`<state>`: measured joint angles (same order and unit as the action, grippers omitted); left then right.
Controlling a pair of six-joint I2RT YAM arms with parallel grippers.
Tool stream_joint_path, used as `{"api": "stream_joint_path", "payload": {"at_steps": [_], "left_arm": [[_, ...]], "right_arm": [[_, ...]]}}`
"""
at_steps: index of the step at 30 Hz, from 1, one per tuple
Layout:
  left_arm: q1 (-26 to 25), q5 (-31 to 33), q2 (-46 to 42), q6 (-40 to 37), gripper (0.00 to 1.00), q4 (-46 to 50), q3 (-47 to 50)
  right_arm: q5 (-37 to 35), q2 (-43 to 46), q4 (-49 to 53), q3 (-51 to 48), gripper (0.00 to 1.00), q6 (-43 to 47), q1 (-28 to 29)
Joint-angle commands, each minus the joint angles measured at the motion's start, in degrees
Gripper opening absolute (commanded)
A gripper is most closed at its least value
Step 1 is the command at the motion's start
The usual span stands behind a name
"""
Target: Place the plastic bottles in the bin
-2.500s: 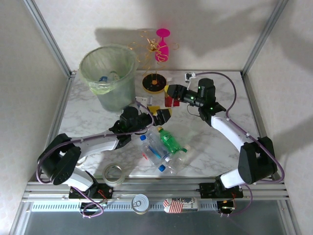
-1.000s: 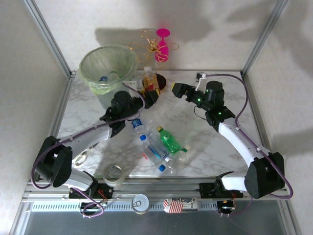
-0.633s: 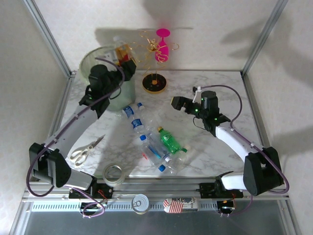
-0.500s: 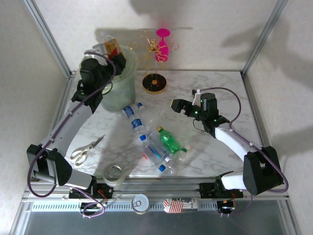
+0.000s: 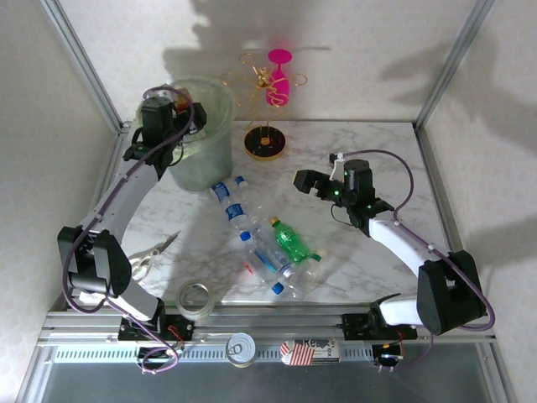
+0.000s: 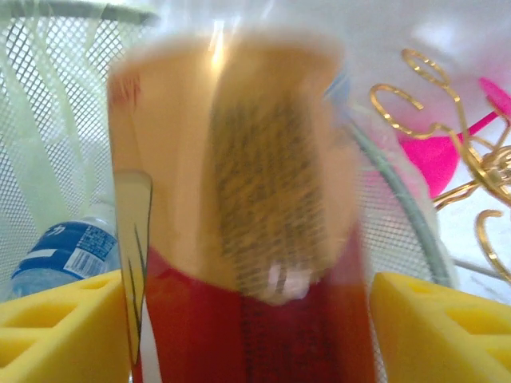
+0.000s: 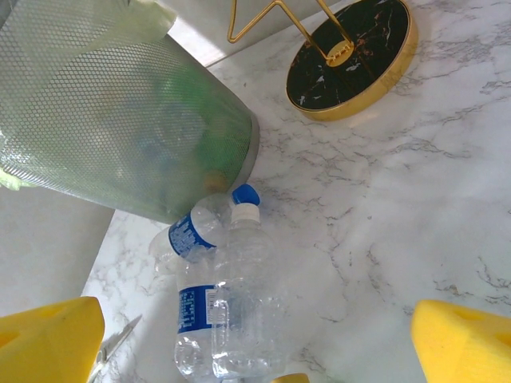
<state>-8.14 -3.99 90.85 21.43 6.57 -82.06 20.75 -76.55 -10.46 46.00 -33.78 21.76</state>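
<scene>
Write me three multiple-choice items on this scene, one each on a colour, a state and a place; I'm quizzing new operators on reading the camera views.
1. What colour is the goblet at the back?
A. pink
B. blue
C. black

2. How does the right gripper stand?
A. shut on a bottle
B. open and empty
C. shut on nothing

3. Where is the left gripper?
A. over the goblet
B. beside the right gripper
C. above the bin

Answers:
1 A: the goblet shows bright pink in the top view.
2 B: in the right wrist view its yellow pads stand wide apart with nothing between them.
3 C: the top view has the left arm's end at the bin's rim, and the bin's mesh wall shows in the left wrist view.
</scene>
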Motion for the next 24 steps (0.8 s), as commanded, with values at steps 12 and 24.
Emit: {"api": "stream_joint_path", "payload": {"at_steps": [12,24], "left_arm": [[-0.9,-2.2,-4.4,1.5,1.00,-3.0,-0.6],[-11.7,-8.8,-19.3,6.3,1.00,-20.6,19.1]], "right_arm": [[-6.5,-2.9,4.1,3.7,0.99,10.5,7.7],[-12.3,-12.6,24.6,13.6,0.91,24.6,16.9]]}}
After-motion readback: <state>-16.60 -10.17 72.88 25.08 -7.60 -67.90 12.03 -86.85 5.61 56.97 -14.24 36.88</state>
